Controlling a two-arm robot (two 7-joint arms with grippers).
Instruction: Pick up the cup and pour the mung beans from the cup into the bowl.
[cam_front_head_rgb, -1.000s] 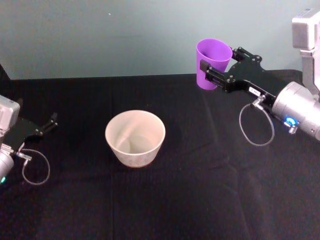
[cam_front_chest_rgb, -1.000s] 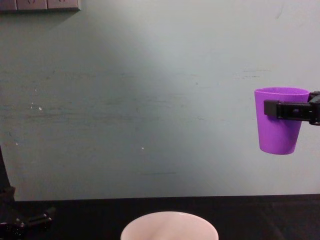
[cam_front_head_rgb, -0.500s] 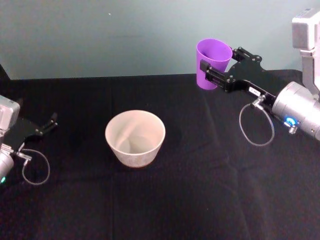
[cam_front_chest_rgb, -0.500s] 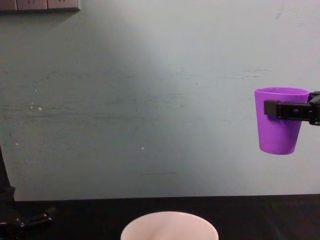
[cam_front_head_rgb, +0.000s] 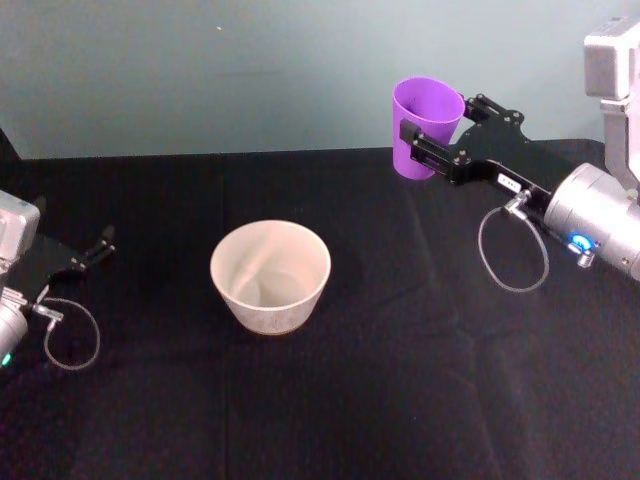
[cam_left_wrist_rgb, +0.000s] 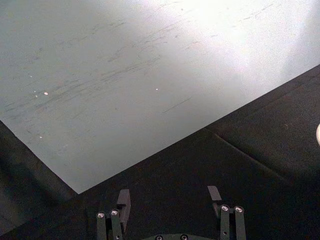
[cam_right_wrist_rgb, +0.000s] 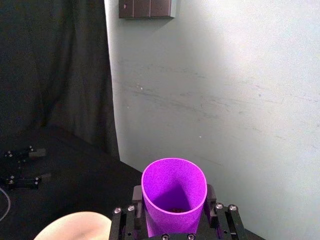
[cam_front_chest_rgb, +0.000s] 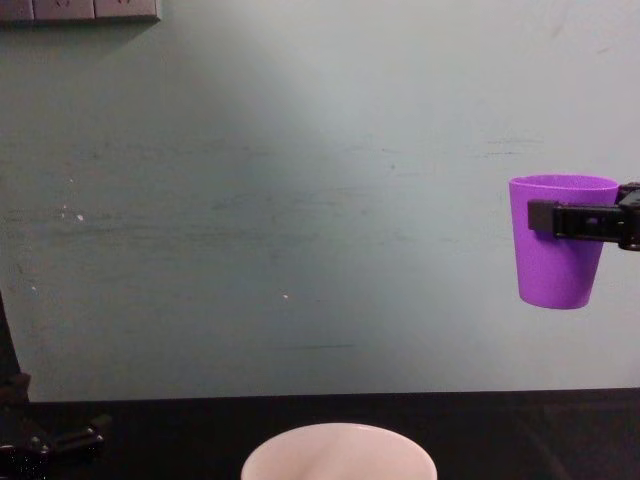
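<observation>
Teal wall (cam_front_head_rgb: 200, 70), black tablecloth (cam_front_head_rgb: 400, 400), bowl (cam_front_head_rgb: 266, 308), raised cup (cam_front_head_rgb: 425, 112)

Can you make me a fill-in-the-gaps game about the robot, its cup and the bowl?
1. The right hand holds a cup that is coloured ____.
2. The cup is not tipped; it is held ____ in the air.
3. The white bowl sits on a table with a ____ cloth.
4. The left hand, off to the side, has its fingers ____.

Missing words: purple, upright, black, open.
</observation>
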